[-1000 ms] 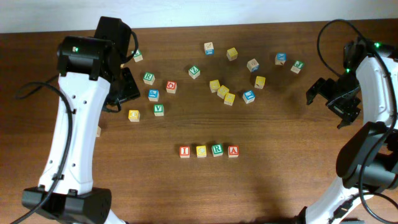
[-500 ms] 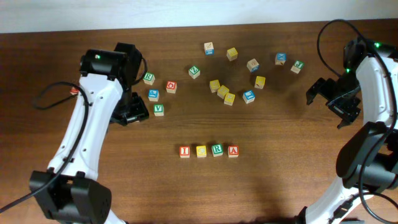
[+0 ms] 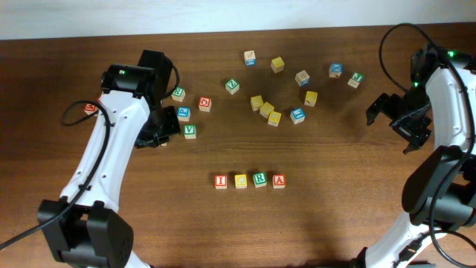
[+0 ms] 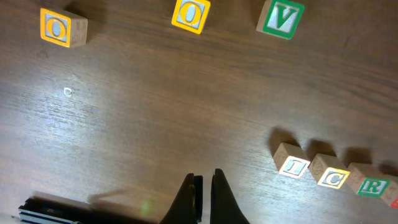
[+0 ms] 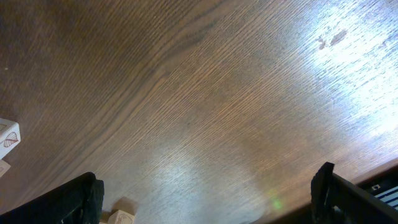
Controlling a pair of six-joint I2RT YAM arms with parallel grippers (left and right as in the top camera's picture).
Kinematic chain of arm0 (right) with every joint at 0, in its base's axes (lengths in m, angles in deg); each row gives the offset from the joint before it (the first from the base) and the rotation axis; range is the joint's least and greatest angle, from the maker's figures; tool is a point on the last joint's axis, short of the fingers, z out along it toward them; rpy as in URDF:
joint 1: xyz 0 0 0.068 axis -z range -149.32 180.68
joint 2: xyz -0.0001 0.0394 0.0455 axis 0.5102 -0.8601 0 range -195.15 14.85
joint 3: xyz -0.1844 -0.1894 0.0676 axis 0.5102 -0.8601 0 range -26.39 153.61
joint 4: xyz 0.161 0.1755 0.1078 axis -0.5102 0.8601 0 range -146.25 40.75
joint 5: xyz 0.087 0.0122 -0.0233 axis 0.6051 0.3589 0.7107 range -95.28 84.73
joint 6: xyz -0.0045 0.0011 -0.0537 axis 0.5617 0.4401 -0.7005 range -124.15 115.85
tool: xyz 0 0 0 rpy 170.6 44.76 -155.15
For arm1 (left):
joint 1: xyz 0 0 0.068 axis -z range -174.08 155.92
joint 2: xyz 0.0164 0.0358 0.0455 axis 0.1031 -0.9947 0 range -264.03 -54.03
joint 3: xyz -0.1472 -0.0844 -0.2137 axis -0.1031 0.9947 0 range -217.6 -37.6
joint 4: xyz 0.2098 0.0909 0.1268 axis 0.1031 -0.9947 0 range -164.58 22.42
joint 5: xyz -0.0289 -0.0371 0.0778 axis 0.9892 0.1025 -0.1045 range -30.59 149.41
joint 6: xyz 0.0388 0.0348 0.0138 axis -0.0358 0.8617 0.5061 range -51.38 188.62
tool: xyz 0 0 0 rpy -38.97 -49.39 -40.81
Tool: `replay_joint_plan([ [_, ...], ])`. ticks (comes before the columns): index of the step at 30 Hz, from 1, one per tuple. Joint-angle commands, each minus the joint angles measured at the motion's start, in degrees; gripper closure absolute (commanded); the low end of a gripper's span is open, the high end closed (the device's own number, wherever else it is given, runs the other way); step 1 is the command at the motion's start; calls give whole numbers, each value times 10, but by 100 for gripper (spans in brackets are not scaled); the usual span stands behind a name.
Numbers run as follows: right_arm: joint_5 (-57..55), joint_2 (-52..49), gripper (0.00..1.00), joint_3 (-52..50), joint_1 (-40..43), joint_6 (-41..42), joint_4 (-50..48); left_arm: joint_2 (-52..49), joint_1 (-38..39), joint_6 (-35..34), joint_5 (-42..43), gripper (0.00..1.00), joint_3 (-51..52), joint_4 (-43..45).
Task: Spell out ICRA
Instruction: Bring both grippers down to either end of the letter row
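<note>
I block (image 4: 293,165) | C block (image 4: 333,178) | R block (image 4: 373,186) | V block (image 4: 281,18) | O blocks (image 4: 63,28) (image 4: 191,15)

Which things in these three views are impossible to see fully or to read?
- Left wrist view: the last block in the row is cut off by the right edge, so its letter does not show.
- Right wrist view: the white block is cut off by the left edge, so its letter is unreadable.
- Overhead view: the letters on the yellow blocks are too small to read.
- Overhead view: the left arm hides the table beneath it.
</note>
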Motion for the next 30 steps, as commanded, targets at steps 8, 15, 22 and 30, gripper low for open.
replay_joint_plan([
  [8,58,2,2,8,0,2,-90,2,25,3,13,61,83,10],
  [15,280,71,5,8,-17,-223,46,50,25,10,21,98,83,-17],
  [22,181,358,2,-1,-71,-244,127,238,25,10,-5,81,83,-5],
  [30,166,521,87,-206,-135,-168,-1,239,25,-20,4,100,217,38],
])
